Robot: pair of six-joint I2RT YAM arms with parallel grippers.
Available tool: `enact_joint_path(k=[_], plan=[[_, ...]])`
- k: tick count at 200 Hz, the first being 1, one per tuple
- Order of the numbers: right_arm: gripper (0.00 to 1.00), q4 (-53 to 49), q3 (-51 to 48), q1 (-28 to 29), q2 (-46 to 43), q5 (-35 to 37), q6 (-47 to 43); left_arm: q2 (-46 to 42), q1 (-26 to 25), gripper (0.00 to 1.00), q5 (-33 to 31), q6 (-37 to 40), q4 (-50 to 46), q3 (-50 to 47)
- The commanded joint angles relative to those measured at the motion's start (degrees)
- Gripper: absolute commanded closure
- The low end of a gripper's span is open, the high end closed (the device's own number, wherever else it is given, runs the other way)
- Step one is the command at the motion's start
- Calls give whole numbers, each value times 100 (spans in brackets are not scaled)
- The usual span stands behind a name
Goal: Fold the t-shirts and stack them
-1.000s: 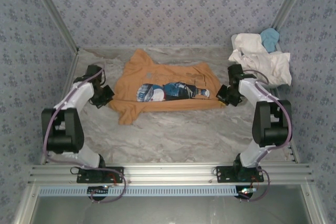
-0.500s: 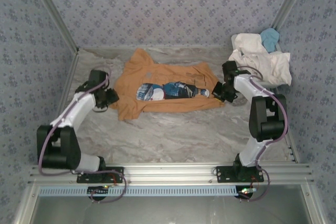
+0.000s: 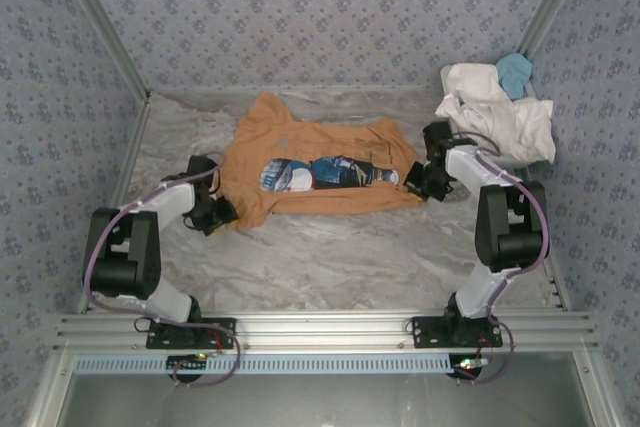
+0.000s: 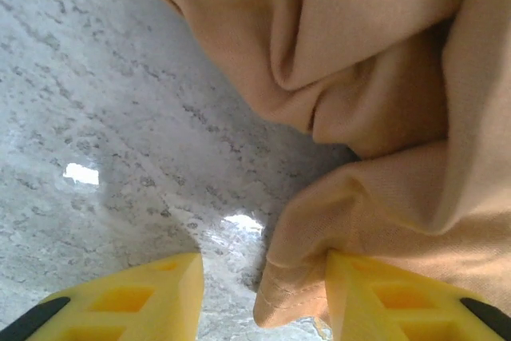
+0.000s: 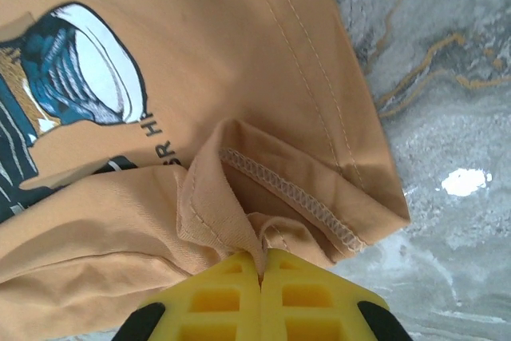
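**Orange shirt spread mid-table, a gripper at each end**

The orange shirt lies crosswise in the middle of the marbled table, towards the back wall. It is roughly flat but rumpled. One sleeve juts towards the back on the left, and the near left corner is bunched into folds. A dark blue and white print runs across its chest. In the far right corner sits a heap of white shirts, with a blue shirt on top at the back, well apart from the orange one.

From above, the left gripper is at the shirt's near left corner and the right gripper at its right edge, but the state of the fingers cannot be told at that range.

The wrist cameras settle it. The left gripper has its yellow fingers apart. A hemmed corner of cloth hangs in the gap, against the right-hand finger, with bare table under the rest. Thick soft folds rise beyond it.

The right gripper has its fingers pressed together on a pinched-up ridge of the shirt. This view also shows a turned-back hem with its stitching, and the edge of the print with some lettering, all too fine to see from above.
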Motion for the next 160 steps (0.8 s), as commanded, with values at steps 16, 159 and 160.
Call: enact_joint_path(k=[16, 159, 160], plan=[[100, -125, -108, 28, -245, 1, 46, 576, -344, 74, 112, -1, 308, 206], [100, 430, 1217, 318, -1826, -266, -234, -2381, -374, 100, -1868, -1534, -785, 2282], [100, 434, 1229, 322, -1849, -269, -234, -2410, -374, 100, -1882, -1555, -783, 2302]])
